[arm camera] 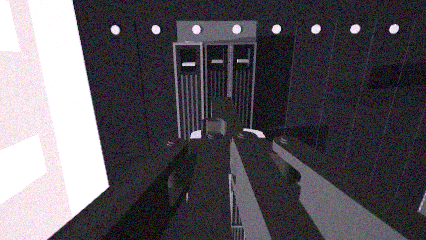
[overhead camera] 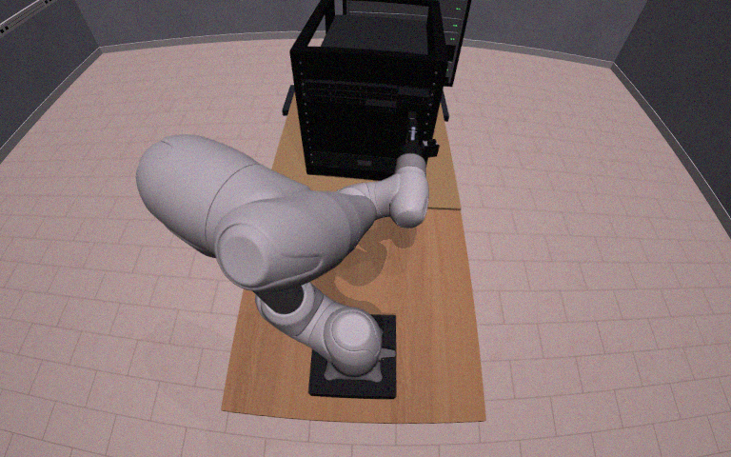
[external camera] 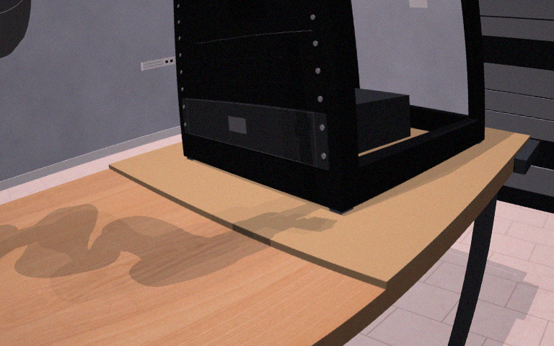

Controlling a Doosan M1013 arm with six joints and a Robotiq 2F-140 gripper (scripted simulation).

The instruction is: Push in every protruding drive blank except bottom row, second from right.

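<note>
Ahead, three drive blanks [arm camera: 217, 85]; one shut hand [arm camera: 220, 131].

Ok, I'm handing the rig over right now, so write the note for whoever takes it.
Gripper: shut, holding nothing, used as a pusher. Its closed fingers point at the drive blanks in the wrist view, close in front of the middle of the three lit ones.
Rack: upright on the raised board, arm at its right front side.
Done: cannot tell which blanks are latched from these views.
Left: push in the ones that stick out; skip bottom row, second from right; keep the rack in place.
</note>
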